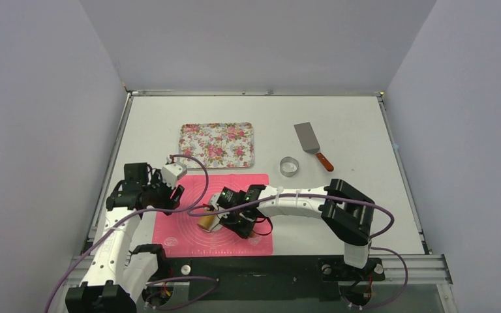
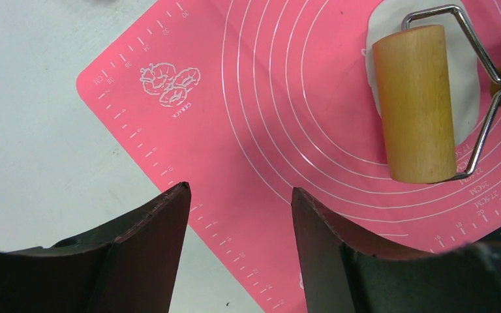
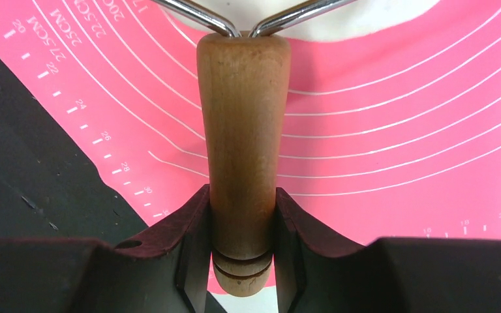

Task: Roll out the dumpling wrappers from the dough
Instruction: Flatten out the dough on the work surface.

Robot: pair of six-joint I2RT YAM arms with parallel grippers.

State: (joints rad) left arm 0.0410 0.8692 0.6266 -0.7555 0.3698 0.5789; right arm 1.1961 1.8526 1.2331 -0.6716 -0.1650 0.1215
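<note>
Left gripper (image 2: 240, 190), jaws apart and empty, hangs over an edge of the pink mat (image 2: 267, 98). Centre: the white dough (image 2: 470, 88) lies flattened beneath the rolling pin (image 2: 417, 104), barrel set crosswise to its handle. Right gripper (image 3: 241, 195) clamps that handle, the dough straight ahead of its jaws; this arm is nearer.

1. We see the roller (image 2: 416, 103) resting on the dough (image 2: 471, 98), both on the mat (image 1: 182, 229).
2. We find the tray (image 1: 216, 144) behind the mat, with the ring cutter (image 1: 289, 165) and spatula (image 1: 312, 143) to its right.
</note>
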